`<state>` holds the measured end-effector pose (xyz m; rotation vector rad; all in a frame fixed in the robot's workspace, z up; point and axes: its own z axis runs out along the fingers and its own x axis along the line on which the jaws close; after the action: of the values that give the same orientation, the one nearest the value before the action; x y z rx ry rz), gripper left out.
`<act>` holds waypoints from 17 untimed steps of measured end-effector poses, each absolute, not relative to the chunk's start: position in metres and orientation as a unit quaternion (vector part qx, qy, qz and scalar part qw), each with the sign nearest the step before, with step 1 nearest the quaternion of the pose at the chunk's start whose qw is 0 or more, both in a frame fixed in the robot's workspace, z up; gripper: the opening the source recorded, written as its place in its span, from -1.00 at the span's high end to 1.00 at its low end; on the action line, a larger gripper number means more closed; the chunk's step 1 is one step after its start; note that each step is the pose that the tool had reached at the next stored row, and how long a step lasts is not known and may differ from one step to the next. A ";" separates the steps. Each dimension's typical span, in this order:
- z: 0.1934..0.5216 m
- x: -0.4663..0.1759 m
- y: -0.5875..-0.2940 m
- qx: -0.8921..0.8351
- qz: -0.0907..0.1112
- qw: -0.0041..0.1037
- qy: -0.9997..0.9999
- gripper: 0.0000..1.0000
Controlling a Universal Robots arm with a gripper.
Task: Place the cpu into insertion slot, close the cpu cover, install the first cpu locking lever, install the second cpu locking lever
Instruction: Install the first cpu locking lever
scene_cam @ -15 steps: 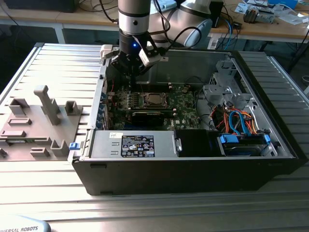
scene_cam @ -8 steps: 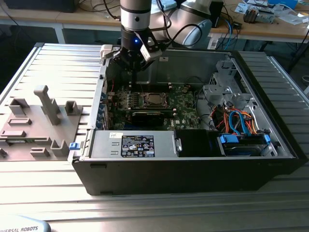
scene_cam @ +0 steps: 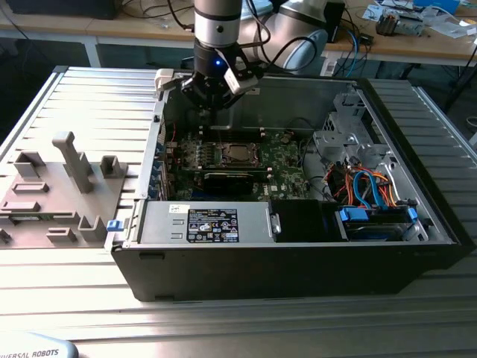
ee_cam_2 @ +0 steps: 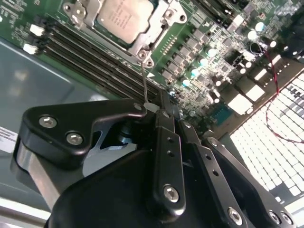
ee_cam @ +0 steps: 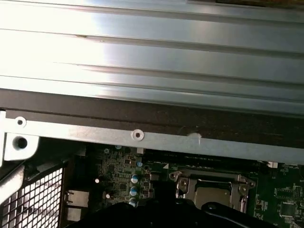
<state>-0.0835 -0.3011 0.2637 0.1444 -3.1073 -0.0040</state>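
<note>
The cpu (ee_cam_2: pixel 124 16), silver-grey on top, lies in the insertion slot (scene_cam: pixel 240 154) on the green board inside the open computer case. The cpu cover (ee_cam_2: pixel 161 26), a silvery frame, lies flat around it; its frame (ee_cam: pixel 183 183) also appears in the first wrist view. A thin wire locking lever (ee_cam_2: pixel 144 80) rises from the socket's corner toward my fingers, and whether it touches them I cannot tell. My gripper (scene_cam: pixel 209 112) hangs above the board beside the case's far wall, off the socket toward the exterior view's left. Its black fingers (ee_cam_2: pixel 164 116) look shut with nothing seen between them.
A long black expansion card (scene_cam: pixel 231 179) lies in front of the socket, with a labelled power supply (scene_cam: pixel 212 224) nearer still. A drive cage with blue and orange cables (scene_cam: pixel 373 186) fills the exterior view's right. Memory slots (ee_cam_2: pixel 85 57) flank the socket. A grey fixture tray (scene_cam: pixel 59 186) stands outside the case.
</note>
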 end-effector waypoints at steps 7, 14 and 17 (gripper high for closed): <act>0.264 -0.076 -0.301 0.046 -0.001 0.016 -0.999 0.79; 0.263 -0.073 -0.301 0.046 -0.001 0.016 -0.999 0.79; 0.263 -0.071 -0.301 0.046 -0.001 0.016 -0.999 0.79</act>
<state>-0.0708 -0.3011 0.2629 0.1442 -3.1061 -0.0042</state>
